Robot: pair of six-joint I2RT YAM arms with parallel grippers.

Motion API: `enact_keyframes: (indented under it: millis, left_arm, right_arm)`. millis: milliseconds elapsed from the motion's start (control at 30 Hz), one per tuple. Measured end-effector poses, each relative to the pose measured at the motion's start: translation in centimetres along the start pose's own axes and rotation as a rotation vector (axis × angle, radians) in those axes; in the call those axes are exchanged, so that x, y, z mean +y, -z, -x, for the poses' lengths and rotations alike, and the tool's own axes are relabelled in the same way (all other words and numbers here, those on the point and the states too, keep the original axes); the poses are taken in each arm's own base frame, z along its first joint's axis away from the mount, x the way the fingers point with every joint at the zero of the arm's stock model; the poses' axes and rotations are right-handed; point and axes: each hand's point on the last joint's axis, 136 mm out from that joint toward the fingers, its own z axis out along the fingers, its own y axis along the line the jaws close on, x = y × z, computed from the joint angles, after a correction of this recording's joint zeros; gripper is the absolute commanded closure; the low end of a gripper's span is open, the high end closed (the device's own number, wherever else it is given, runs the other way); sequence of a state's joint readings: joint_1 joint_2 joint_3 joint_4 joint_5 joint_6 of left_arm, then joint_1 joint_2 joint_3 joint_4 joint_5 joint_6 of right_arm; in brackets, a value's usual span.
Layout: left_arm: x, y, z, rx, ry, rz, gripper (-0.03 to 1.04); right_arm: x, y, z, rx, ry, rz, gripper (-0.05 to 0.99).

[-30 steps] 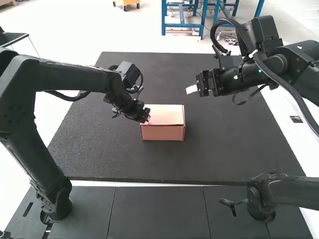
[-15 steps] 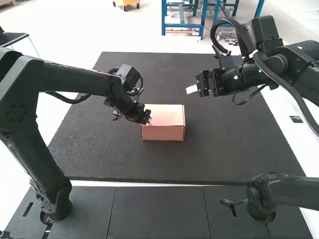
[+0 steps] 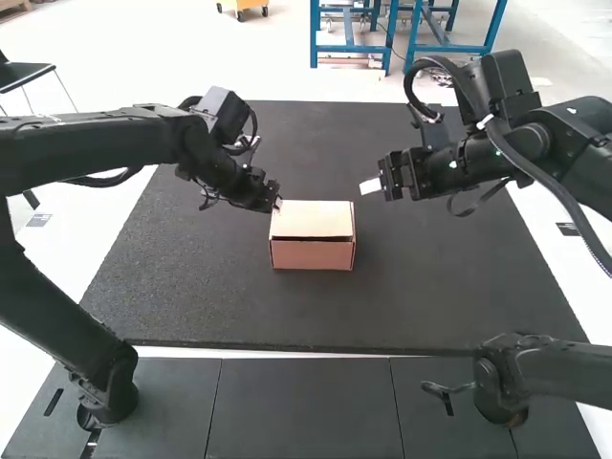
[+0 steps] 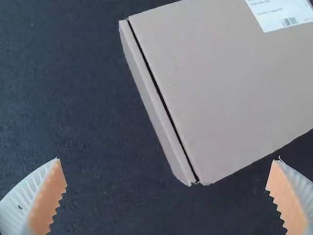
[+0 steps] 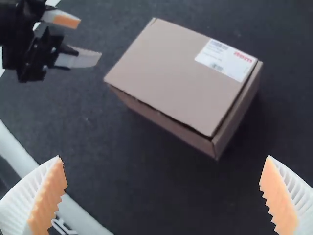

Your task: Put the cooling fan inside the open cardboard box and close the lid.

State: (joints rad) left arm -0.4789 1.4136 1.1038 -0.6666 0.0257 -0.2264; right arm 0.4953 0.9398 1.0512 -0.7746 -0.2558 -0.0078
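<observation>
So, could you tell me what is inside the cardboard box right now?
The cardboard box has its lid shut, so the inside is covered; I cannot tell whether the fan is in it. A white label sits on top.

Bright, even light; soft shadow beside cardboard box (image 5: pixel 181 78) on mat (image 3: pixel 430 277); wrist views sharp.

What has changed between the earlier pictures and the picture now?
The left gripper has drawn back from the left end of the cardboard box, rising up and away from it, and it is open. The right gripper has sunk slightly, holding nothing. The box stays closed in the same place.
</observation>
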Motion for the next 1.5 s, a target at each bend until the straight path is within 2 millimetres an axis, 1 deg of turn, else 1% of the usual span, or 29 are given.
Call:
enact_keyframes:
  millis: [133,233,400,500,600,767,900,1067,1167,1367,1433,1500]
  left_arm:
    - [2.2,2.0,0.6,-0.056,0.048,0.03,0.04]
    - [4.4,2.9,0.0,-0.095,0.088,0.066,0.04]
    - [7.9,3.4,-0.9,-0.225,0.095,0.128,0.04]
    - [8.8,3.8,-1.6,-0.301,0.073,0.154,0.04]
    - [9.0,5.0,-1.7,-0.391,0.05,0.168,0.04]
    - [8.7,7.6,-1.2,-0.559,0.025,0.177,0.04]
    - [8.5,8.5,-1.7,-0.643,0.019,0.181,0.04]
    - [8.5,10.0,-2.0,-0.767,0.017,0.19,0.04]
    - [8.5,10.8,-2.4,-0.832,0.02,0.192,0.04]
    - [8.2,11.8,-3.3,-0.931,0.026,0.184,0.04]
    - [7.9,12.5,-3.2,-0.965,0.02,0.173,0.04]
    - [7.5,13.5,-2.9,-1.009,0.01,0.165,0.04]
  right_arm:
    - [0.1,0.3,0.1,-0.014,0.004,-0.001,0.04]
    - [0.0,0.4,-0.3,-0.02,0.005,0.0,0.04]
    - [-0.2,0.3,-0.3,-0.071,0.007,-0.008,0.04]
    - [-0.8,0.4,0.0,-0.118,-0.001,-0.032,0.04]
    - [-1.9,0.3,0.0,-0.16,-0.014,-0.082,0.04]
    - [-3.9,-0.1,-0.2,-0.214,-0.035,-0.159,0.03]
    - [-5.5,0.0,-0.4,-0.28,-0.048,-0.209,0.03]
    - [-7.4,1.9,0.5,-0.448,-0.076,-0.283,0.03]
    - [-8.7,3.1,0.5,-0.533,-0.09,-0.342,0.03]
    - [-11.1,4.6,-1.4,-0.656,-0.082,-0.457,0.03]
    - [-11.6,5.0,-2.2,-0.695,-0.064,-0.49,0.03]
    - [-11.9,5.7,-2.4,-0.753,-0.044,-0.515,0.03]
